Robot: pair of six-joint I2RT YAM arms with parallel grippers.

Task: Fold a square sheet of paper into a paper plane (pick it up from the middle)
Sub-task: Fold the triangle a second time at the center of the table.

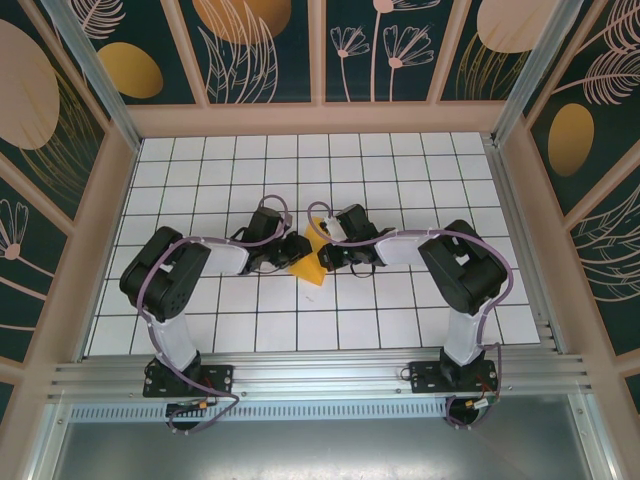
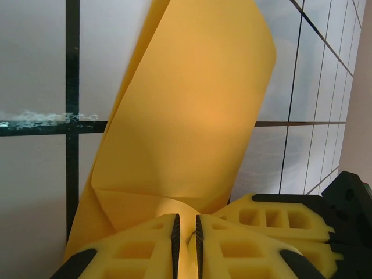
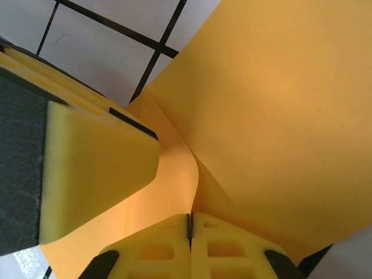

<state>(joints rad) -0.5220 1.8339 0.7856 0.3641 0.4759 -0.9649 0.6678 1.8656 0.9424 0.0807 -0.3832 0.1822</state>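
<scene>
The square sheet of paper (image 2: 192, 116) looks orange-yellow; folded, curling.

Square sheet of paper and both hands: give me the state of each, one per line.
square sheet of paper: creased and curled, not flat, pinched by the right hand.
left hand: partly open at the paper's folded part.
right hand: shut on the paper.

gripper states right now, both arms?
Left gripper: partly open at the sheet of paper.
Right gripper: shut on the same sheet of paper.
</scene>
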